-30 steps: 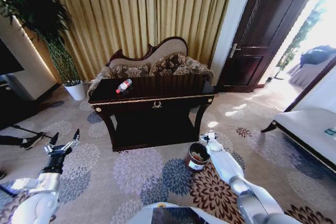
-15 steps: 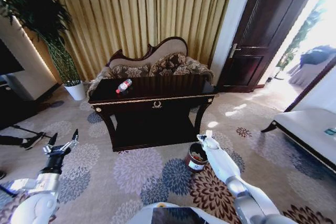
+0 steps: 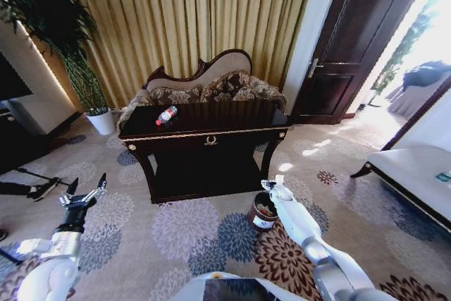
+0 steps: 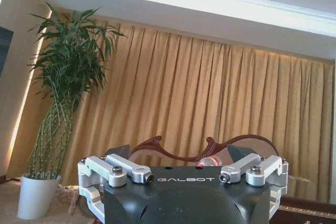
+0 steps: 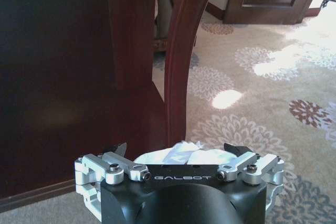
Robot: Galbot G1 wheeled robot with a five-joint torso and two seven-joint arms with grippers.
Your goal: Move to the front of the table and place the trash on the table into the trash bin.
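The dark brown table [image 3: 225, 114] stands ahead in front of the curtains. A clear bottle with a red label [image 3: 166, 115] lies near its left end, and it also peeks over my left gripper [image 4: 178, 153] as the bottle [image 4: 209, 162]. The trash bin [image 3: 262, 218] sits on the carpet by the table's right front leg [image 5: 181, 66]. My right gripper [image 3: 273, 187] hovers just above the bin's far rim. In the right wrist view this gripper [image 5: 177, 149] has crumpled white paper [image 5: 178, 156] between its widely set fingers. My left gripper [image 3: 86, 194] hangs open, low at the left.
A carved sofa [image 3: 211, 82] stands behind the table. A white plant pot [image 3: 102, 121] with a tall plant is at the back left, a dark door [image 3: 345, 54] at the back right, a pale bench [image 3: 416, 170] to the right. Flowered carpet lies open before the table.
My right gripper has drifted a little to the left, closer over the trash bin. The left arm has barely shifted.
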